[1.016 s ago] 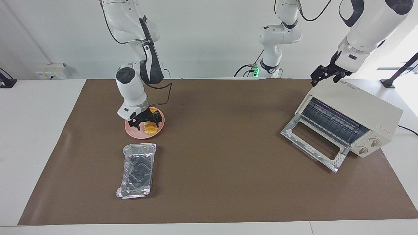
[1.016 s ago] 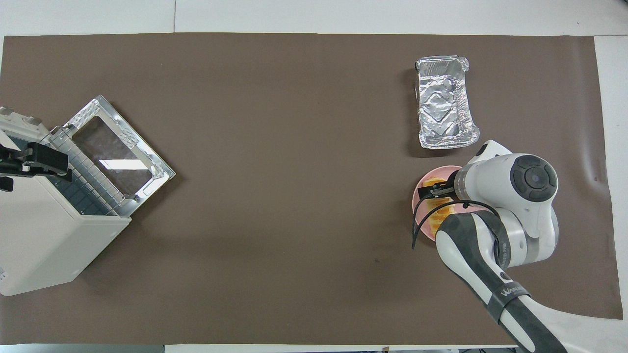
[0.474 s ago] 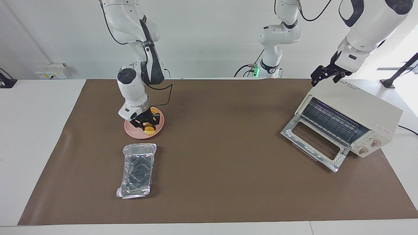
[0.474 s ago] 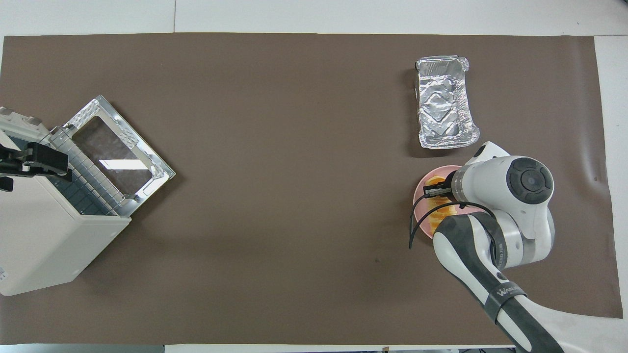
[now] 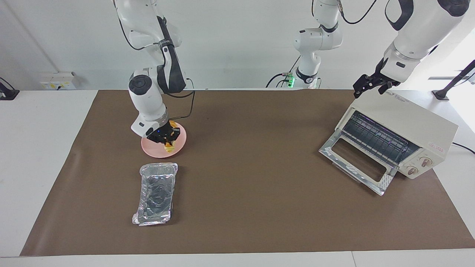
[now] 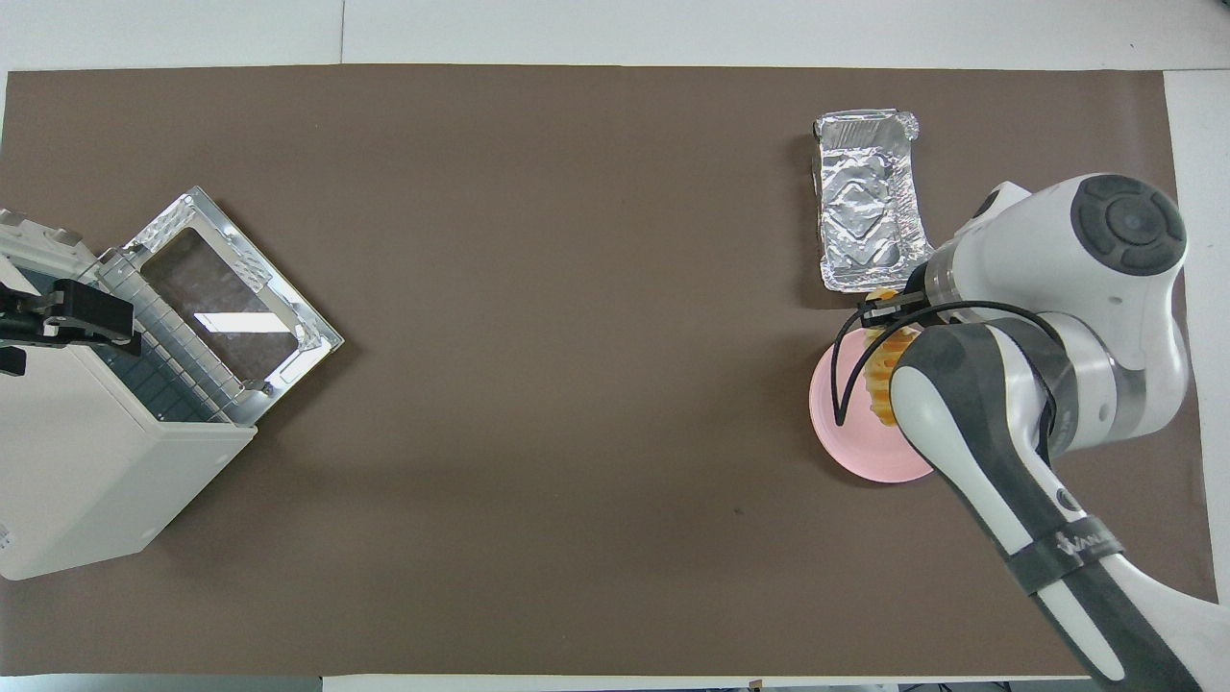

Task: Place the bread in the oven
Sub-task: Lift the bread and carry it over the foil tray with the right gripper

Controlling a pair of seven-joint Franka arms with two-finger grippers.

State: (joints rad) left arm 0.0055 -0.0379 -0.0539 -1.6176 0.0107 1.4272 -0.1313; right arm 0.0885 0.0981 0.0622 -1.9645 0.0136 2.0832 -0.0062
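R gripper (image 5: 163,138) clamped on ridged yellow-orange sliced bread loaf (image 5: 169,147), just above round pink plate (image 5: 152,150). Crinkled silver foil tray (image 5: 156,193) beside plate. Cream-white toaster oven (image 5: 408,129) at L arm's end, door down. L gripper (image 5: 367,84) waits over oven, open. Carry + insert left.

The white surface (image 5: 44,155) holds a big brown mat (image 5: 245,207). On it sit a round pink plate (image 5: 155,151), a crinkly silver foil tray (image 5: 156,194) and a cream-white boxy oven (image 5: 415,126).
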